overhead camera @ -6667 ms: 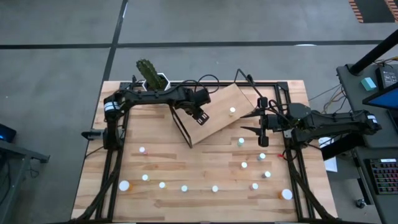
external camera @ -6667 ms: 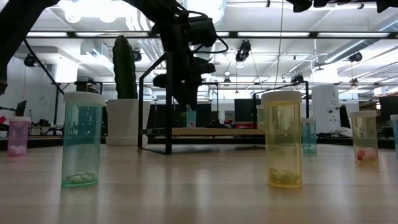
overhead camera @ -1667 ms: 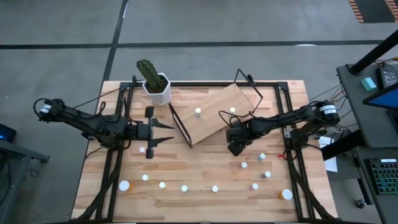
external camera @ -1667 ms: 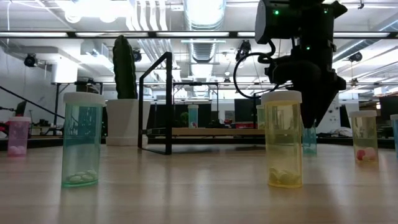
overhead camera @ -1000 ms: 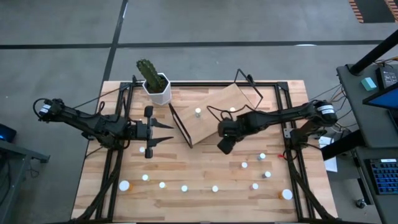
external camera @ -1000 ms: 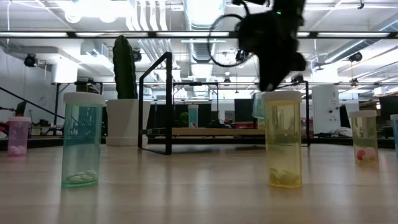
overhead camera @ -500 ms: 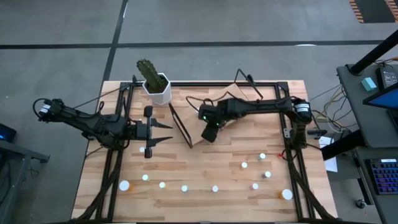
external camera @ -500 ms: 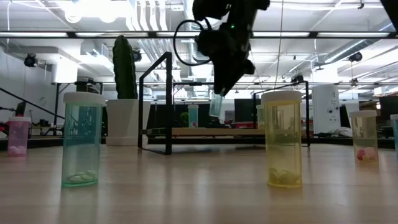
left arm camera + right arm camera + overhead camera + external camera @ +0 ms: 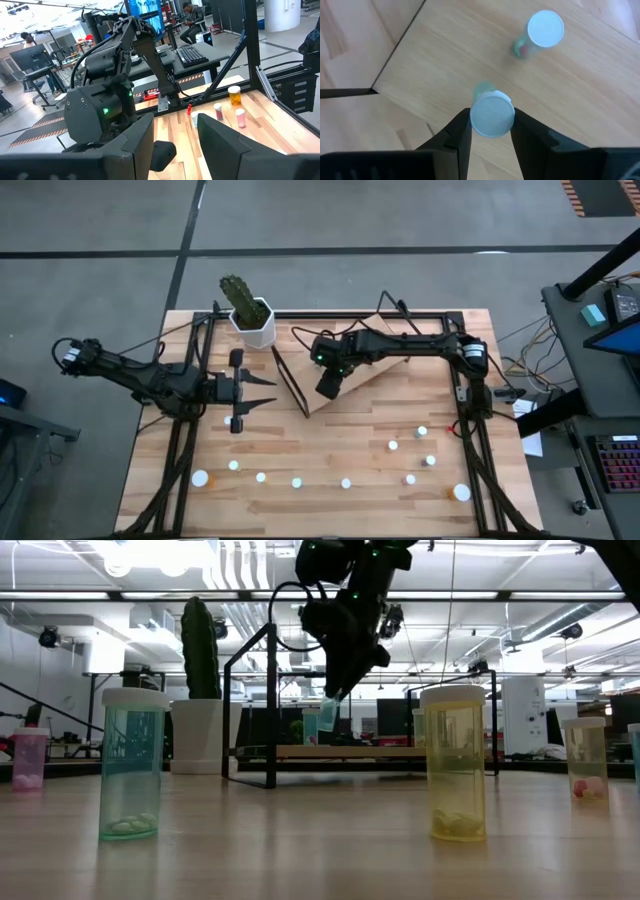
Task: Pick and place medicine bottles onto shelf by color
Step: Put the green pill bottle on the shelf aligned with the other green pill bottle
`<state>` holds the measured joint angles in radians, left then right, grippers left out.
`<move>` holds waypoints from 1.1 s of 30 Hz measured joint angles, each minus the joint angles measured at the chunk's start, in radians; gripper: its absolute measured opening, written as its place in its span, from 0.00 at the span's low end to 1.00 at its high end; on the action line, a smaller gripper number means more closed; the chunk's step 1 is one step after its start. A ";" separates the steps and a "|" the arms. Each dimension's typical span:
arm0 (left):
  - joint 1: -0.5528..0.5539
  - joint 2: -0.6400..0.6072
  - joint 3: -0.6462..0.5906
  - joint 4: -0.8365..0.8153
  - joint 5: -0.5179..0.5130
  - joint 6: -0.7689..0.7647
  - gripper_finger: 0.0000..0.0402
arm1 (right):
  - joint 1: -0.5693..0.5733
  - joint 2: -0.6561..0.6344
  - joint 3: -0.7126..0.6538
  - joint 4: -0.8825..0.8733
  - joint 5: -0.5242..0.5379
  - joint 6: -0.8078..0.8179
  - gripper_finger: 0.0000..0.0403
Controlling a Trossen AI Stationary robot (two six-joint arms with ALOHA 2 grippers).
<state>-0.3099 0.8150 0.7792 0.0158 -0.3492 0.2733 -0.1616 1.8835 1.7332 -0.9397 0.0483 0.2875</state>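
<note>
1. Right wrist view: right gripper (image 9: 491,125) clamps a pale-green, white-capped medicine bottle (image 9: 491,114) above the light-wood shelf board (image 9: 445,60); a second white-capped bottle (image 9: 544,30) stands on the board at upper right.
2. High view: the held bottle is hidden beneath the right gripper (image 9: 328,383), centre frame; loose white-capped bottles (image 9: 394,445) sit lower right.
3. Low view: the bottle hangs above the board, centre.
4. Left gripper (image 9: 255,393), centre left: fingers parted, nothing between them.
5. Left wrist view: the table is partly blocked by that gripper's own fingers.
</note>
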 joint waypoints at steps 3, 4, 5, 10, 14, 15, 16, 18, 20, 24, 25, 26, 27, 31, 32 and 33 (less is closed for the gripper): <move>0.000 0.000 0.000 0.000 0.000 0.002 0.34 | -0.002 0.006 0.000 0.010 0.004 -0.003 0.28; 0.000 0.000 0.000 0.000 0.000 0.002 0.34 | -0.003 0.010 0.000 0.012 0.005 -0.004 0.28; 0.000 0.000 0.000 0.000 0.000 0.002 0.34 | -0.004 0.013 0.000 0.017 0.005 -0.005 0.28; 0.000 0.000 0.000 0.000 0.000 0.002 0.34 | -0.008 0.030 -0.001 0.017 0.005 -0.018 0.28; 0.000 0.000 0.000 0.000 0.000 0.002 0.34 | -0.008 0.034 -0.001 0.017 0.006 -0.019 0.28; 0.000 0.000 0.000 0.000 0.000 0.002 0.34 | -0.008 0.034 -0.001 0.018 0.005 -0.019 0.28; 0.000 0.000 0.000 0.000 0.000 0.002 0.34 | -0.008 0.034 -0.001 0.018 0.006 -0.019 0.28; 0.000 0.000 0.000 0.000 0.000 0.002 0.34 | -0.008 0.039 -0.001 0.018 0.005 -0.019 0.29; 0.000 0.000 0.000 0.000 0.000 0.002 0.34 | -0.009 0.048 -0.001 0.017 0.006 -0.019 0.30; 0.000 0.000 0.001 0.000 0.000 0.003 0.34 | -0.009 0.056 -0.001 0.017 0.007 -0.019 0.32; 0.000 0.000 0.001 0.000 0.000 0.003 0.34 | -0.009 0.058 -0.001 0.017 0.007 -0.019 0.33; 0.000 0.000 0.001 0.000 0.000 0.003 0.34 | -0.009 0.059 -0.001 0.018 0.007 -0.019 0.33; 0.000 0.000 0.001 0.000 0.000 0.003 0.34 | -0.009 0.059 -0.001 0.020 0.007 -0.019 0.34; 0.000 0.000 0.001 0.000 0.000 0.004 0.34 | -0.012 0.057 -0.001 0.034 0.008 -0.014 0.37; 0.000 0.000 0.001 0.000 0.000 0.004 0.34 | -0.014 0.057 -0.001 0.034 0.008 -0.014 0.38; 0.000 0.000 0.001 0.000 0.000 0.004 0.34 | -0.015 0.057 -0.001 0.033 0.009 -0.013 0.39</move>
<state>-0.3099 0.8154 0.7803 0.0158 -0.3492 0.2771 -0.1768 1.9404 1.7321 -0.9066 0.0574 0.2741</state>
